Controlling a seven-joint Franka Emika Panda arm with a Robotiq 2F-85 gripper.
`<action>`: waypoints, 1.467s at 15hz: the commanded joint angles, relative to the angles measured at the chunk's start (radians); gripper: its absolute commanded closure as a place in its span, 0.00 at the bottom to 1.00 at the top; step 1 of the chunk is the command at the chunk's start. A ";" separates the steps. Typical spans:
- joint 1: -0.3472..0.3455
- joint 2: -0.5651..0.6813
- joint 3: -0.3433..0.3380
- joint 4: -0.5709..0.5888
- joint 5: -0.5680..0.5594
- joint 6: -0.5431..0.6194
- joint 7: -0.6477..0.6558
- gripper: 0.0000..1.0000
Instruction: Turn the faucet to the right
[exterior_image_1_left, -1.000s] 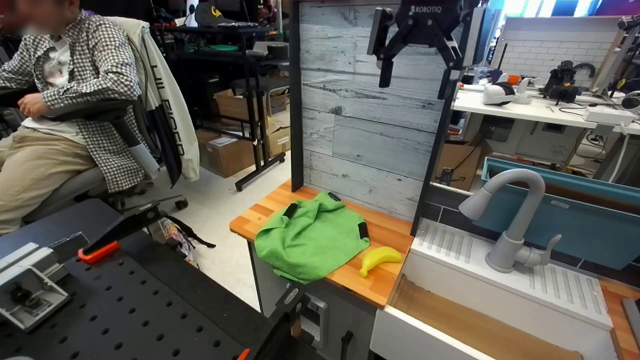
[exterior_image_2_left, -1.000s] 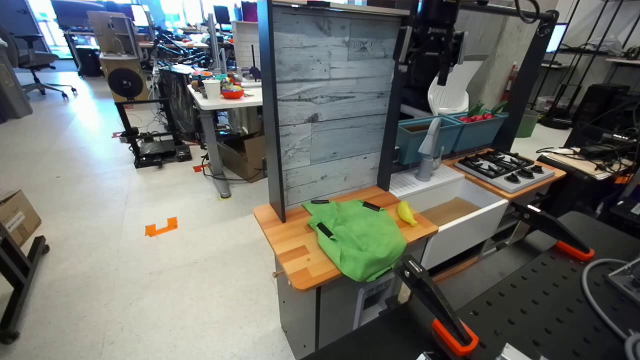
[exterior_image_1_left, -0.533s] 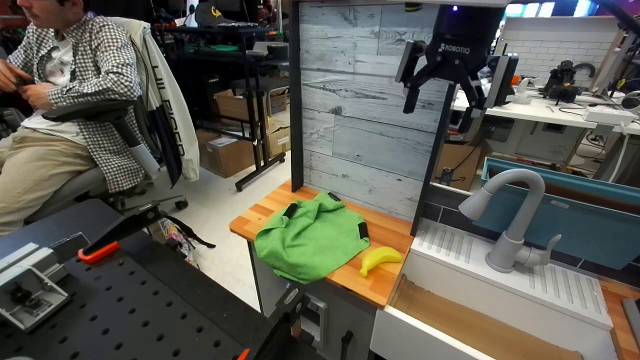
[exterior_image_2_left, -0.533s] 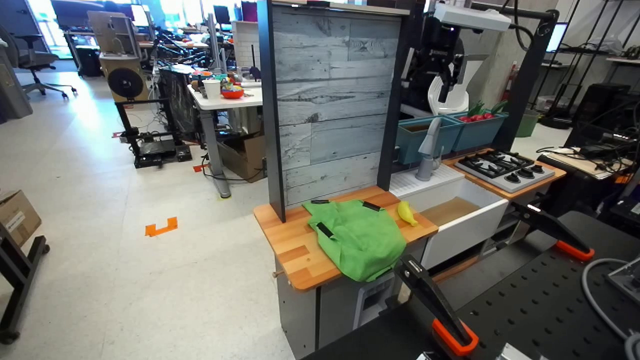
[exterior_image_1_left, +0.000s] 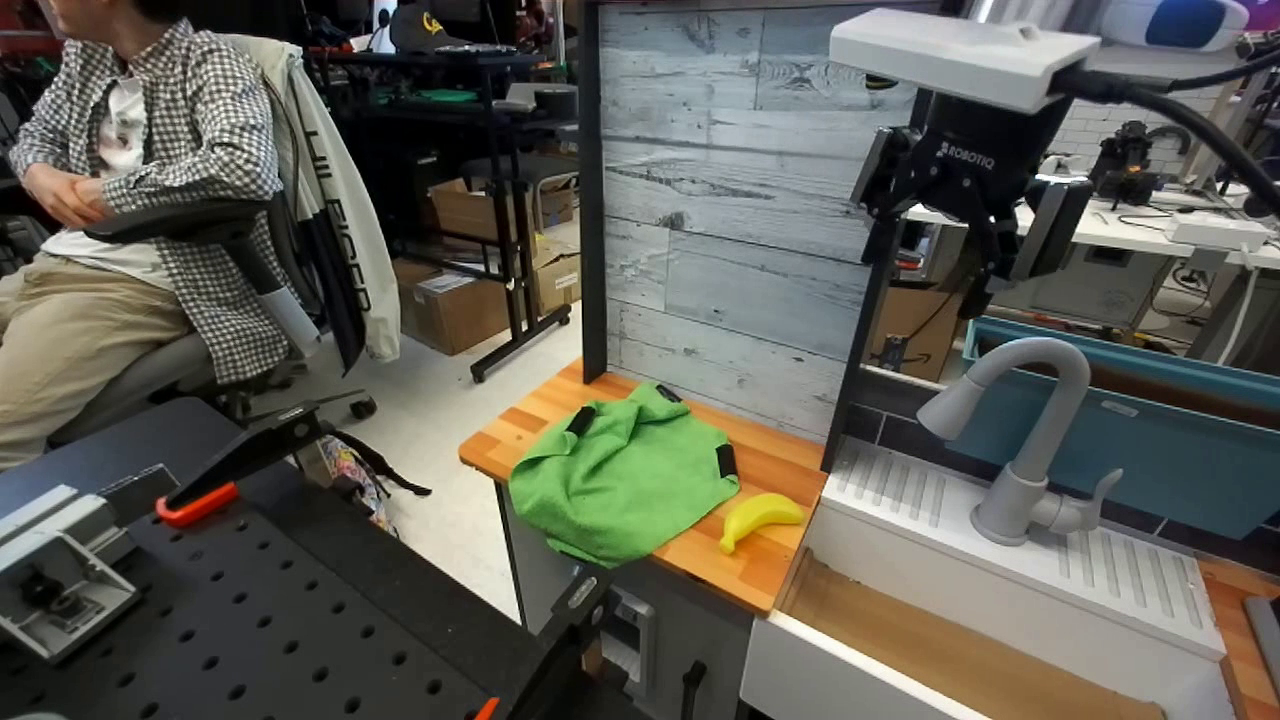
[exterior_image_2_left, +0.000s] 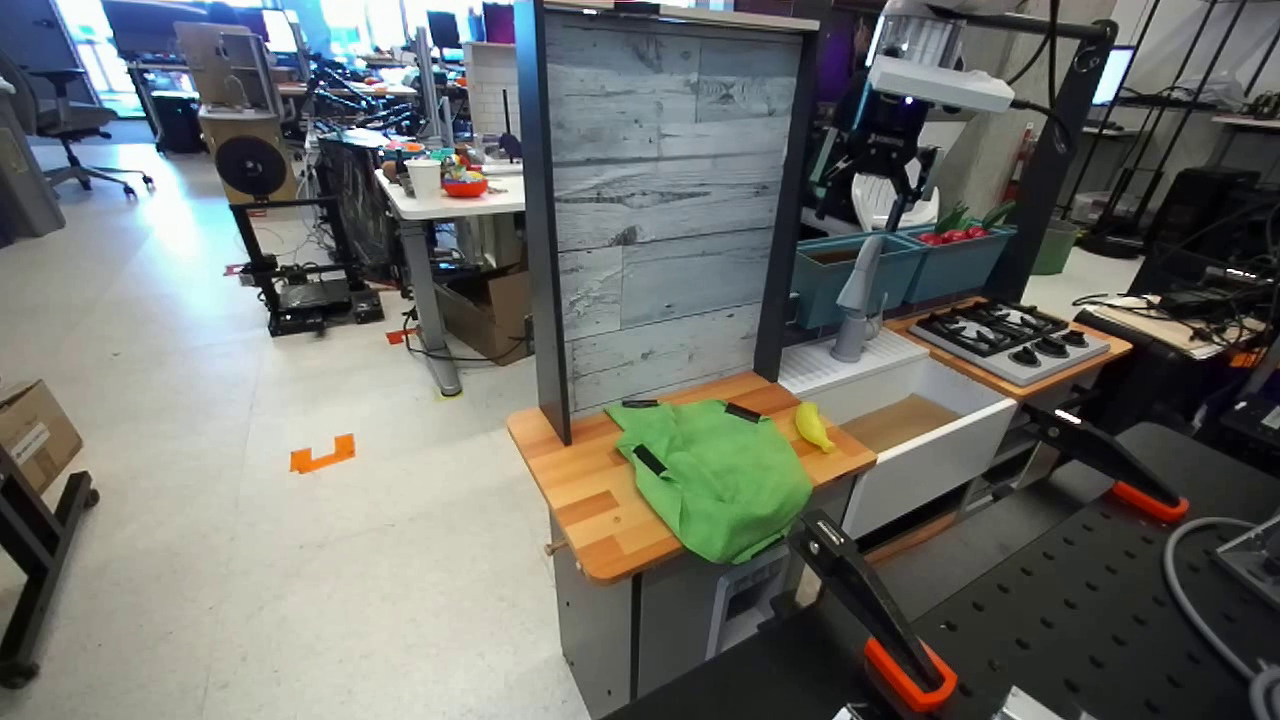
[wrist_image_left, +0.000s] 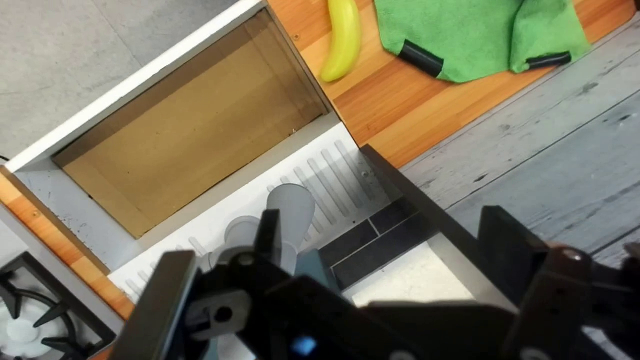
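In an exterior view, white capitals on the black gripper (exterior_image_1_left: 921, 277) spelled ROBOTIQ. Its jaws stood well parted, and it hung higher than the grey faucet (exterior_image_1_left: 1047, 435), apart from it. The faucet stood upright on the white ribbed ledge (exterior_image_1_left: 890, 490) of the sink (exterior_image_1_left: 830, 680), its spout (exterior_image_1_left: 1030, 353) arching toward the side where a yellow banana (exterior_image_1_left: 762, 518) lay on the wooden counter (exterior_image_1_left: 510, 432). Behind the faucet, a teal planter (exterior_image_1_left: 1170, 455) carried a pale label (exterior_image_1_left: 1120, 408), too small to read. Dark capitals ran down the pale jacket (exterior_image_1_left: 345, 205) on the chair (exterior_image_1_left: 180, 217) of a seated person (exterior_image_1_left: 225, 140); FIGER could be read among them. The yellow mark (exterior_image_1_left: 432, 24) on a dark cap (exterior_image_1_left: 410, 35) and the white label (exterior_image_1_left: 450, 283) on a cardboard box (exterior_image_1_left: 455, 318) were illegible, as was the tiny pale lettering on a black clamp (exterior_image_2_left: 870, 590) in an exterior view.
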 joint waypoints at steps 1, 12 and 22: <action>-0.003 0.045 -0.023 0.046 0.017 0.039 0.072 0.00; 0.093 0.103 -0.165 0.044 -0.092 0.097 0.380 0.00; 0.114 0.181 -0.178 0.114 -0.131 0.068 0.448 0.00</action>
